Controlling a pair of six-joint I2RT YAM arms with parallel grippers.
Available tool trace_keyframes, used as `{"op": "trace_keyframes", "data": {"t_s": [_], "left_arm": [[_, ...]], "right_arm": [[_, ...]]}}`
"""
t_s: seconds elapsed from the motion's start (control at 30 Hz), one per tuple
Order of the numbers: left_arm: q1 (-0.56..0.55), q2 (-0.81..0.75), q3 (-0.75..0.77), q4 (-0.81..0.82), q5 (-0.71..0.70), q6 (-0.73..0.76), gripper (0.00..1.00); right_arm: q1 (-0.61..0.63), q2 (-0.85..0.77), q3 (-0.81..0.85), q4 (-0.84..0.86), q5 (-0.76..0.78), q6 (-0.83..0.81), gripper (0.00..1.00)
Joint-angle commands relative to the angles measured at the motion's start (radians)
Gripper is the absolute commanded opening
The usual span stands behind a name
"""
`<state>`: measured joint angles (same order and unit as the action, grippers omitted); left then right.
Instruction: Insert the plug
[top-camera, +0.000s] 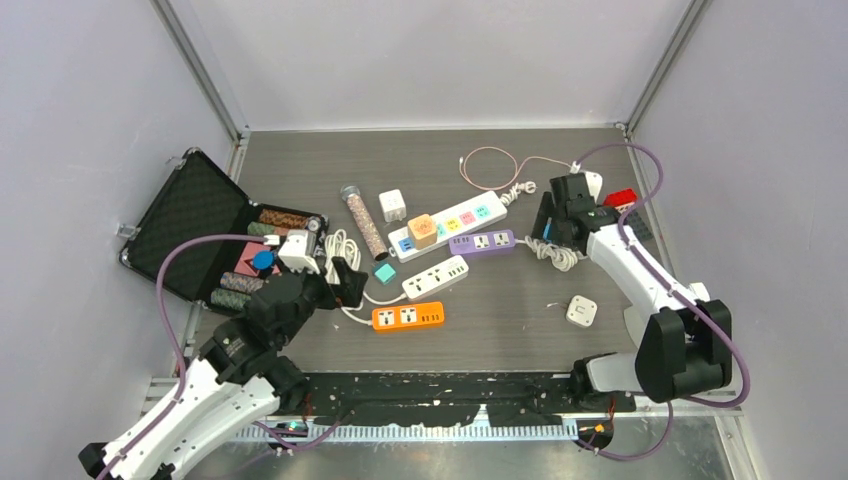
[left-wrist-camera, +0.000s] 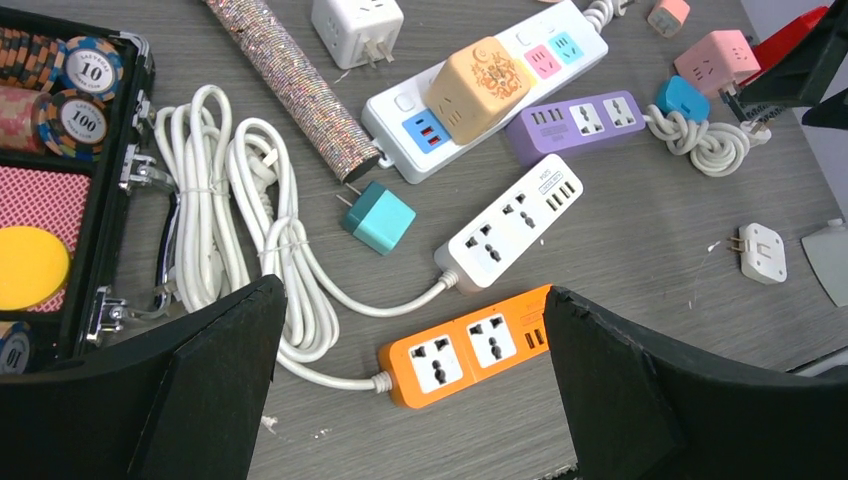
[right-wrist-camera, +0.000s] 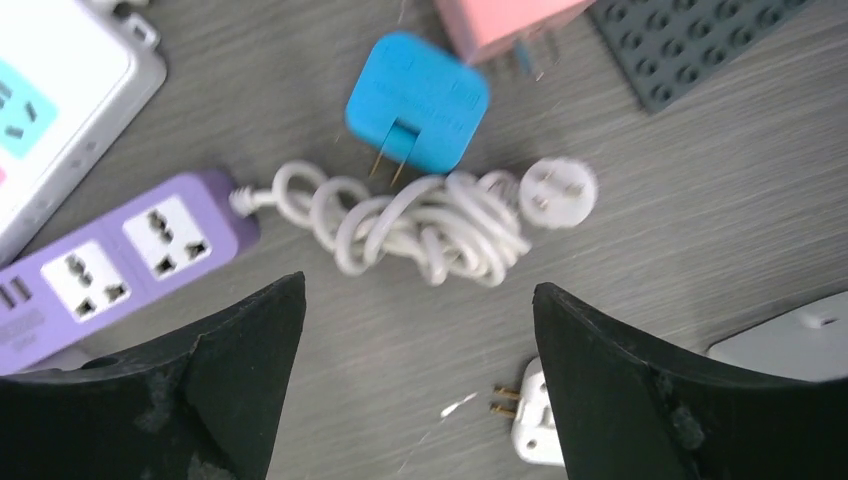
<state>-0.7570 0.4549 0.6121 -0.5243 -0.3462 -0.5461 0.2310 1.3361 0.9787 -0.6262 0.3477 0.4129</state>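
Plug (right-wrist-camera: 417, 100) (blue) lies beside coiled cable (right-wrist-camera: 430, 225), right gripper (right-wrist-camera: 418, 290) parted above both.

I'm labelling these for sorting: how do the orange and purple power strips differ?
Colour: the orange strip is bright orange, the purple strip pale lilac.
Cord: the orange strip's cord trails off towards long loose loops; the purple strip's is wound into a tight bundle.
Place: the orange strip lies nearest the arms; the purple strip lies beside the long white strip.
Both have two sockets plus USB ports, with nothing plugged in.
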Motion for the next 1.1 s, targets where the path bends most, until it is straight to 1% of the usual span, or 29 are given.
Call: {"op": "trace_keyframes", "data": {"t_s": [0.0, 0.07, 0.1, 0.2, 0.27, 0.33, 0.43, 0.47, 0.53, 0.63, 0.77, 0.9, 0.97, 1.03, 1.07], "left_arm": [[0.002, 0.028, 0.004, 0.096, 0.009, 0.011, 0.99], [0.002, 0.042, 0.008, 0.11, 0.007, 0.022, 0.99], [0.002, 0.048, 0.009, 0.116, 0.008, 0.027, 0.99], [0.003, 0.072, 0.021, 0.132, 0.01, 0.048, 0.99], [0.005, 0.09, 0.037, 0.127, 0.014, 0.062, 0.99], [0.008, 0.101, 0.047, 0.124, 0.023, 0.071, 0.99], [0.013, 0.109, 0.049, 0.125, 0.027, 0.077, 0.99], [0.014, 0.11, 0.047, 0.127, 0.029, 0.078, 0.99], [0.017, 0.11, 0.04, 0.13, 0.029, 0.076, 0.99], [0.022, 0.11, 0.036, 0.127, 0.03, 0.077, 0.99], [0.025, 0.105, 0.031, 0.124, 0.029, 0.074, 0.99], [0.027, 0.1, 0.029, 0.123, 0.03, 0.068, 0.99], [0.027, 0.097, 0.029, 0.117, 0.03, 0.066, 0.99], [0.027, 0.094, 0.026, 0.113, 0.025, 0.058, 0.99], [0.028, 0.094, 0.031, 0.108, 0.02, 0.05, 0.99]], "right_arm": [[-0.07, 0.013, 0.061, 0.122, 0.067, -0.048, 0.91], [-0.116, 0.079, 0.117, 0.138, 0.041, -0.085, 0.95], [-0.141, 0.14, 0.144, 0.139, 0.028, -0.117, 0.96], [-0.171, 0.266, 0.287, 0.087, -0.009, -0.203, 0.98], [-0.179, 0.359, 0.343, 0.069, -0.016, -0.256, 0.98], [-0.193, 0.404, 0.375, 0.065, -0.043, -0.303, 0.99], [-0.214, 0.452, 0.407, 0.049, -0.072, -0.338, 0.99], [-0.24, 0.472, 0.418, 0.041, -0.114, -0.359, 0.99], [-0.253, 0.508, 0.437, 0.02, -0.167, -0.395, 0.99], [-0.256, 0.548, 0.46, -0.011, -0.12, -0.433, 0.99], [-0.261, 0.572, 0.458, 0.0, -0.069, -0.465, 0.99], [-0.27, 0.588, 0.473, 0.009, -0.1, -0.483, 0.99], [-0.273, 0.594, 0.478, 0.011, -0.124, -0.477, 0.96], [-0.276, 0.596, 0.488, 0.007, -0.138, -0.462, 0.87], [-0.277, 0.594, 0.489, 0.01, -0.139, -0.453, 0.77]]}}
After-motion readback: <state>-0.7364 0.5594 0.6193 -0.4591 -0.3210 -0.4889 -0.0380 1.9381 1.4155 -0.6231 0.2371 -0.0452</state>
